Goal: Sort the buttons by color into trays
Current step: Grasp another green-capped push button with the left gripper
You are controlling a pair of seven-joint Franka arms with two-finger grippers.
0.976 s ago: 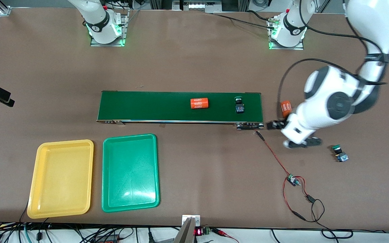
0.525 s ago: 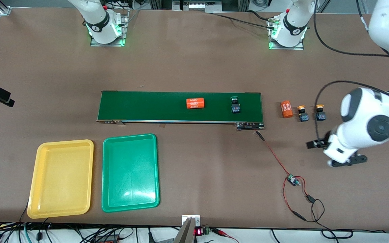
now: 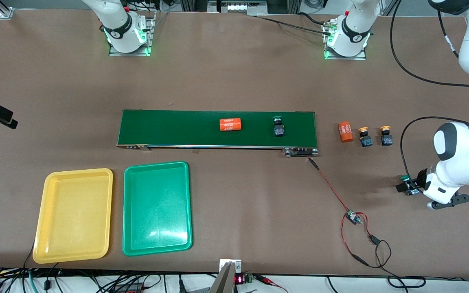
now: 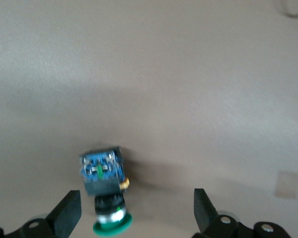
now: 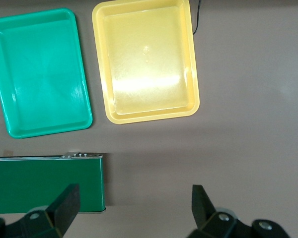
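Open fingers [image 4: 69, 214] straddling a green button [image 4: 104, 186] on bare table [image 3: 234, 81], nothing crowding it. Nearest clutter: two yellow buttons [image 3: 375, 136], an orange cylinder [image 3: 345, 131], and a looping red wire [image 3: 352, 219], all well apart.

The left gripper [image 4: 134, 215] hangs low over the brown surface [image 3: 234, 81], fingers [image 4: 67, 213] spread wide; the right gripper [image 5: 134, 210] waits high, fingers [image 5: 64, 206] apart.

A robotics lab: two white arms bolted on plates with green status lights stand along one edge of a wide brown worktop [image 3: 218, 73], a small dark-green conveyor belt [image 3: 177, 128] sits mid-worktop, a loose red-wired circuit board [image 3: 352, 217] lies near it, and cable bundles [image 3: 96, 280] crowd the edge.
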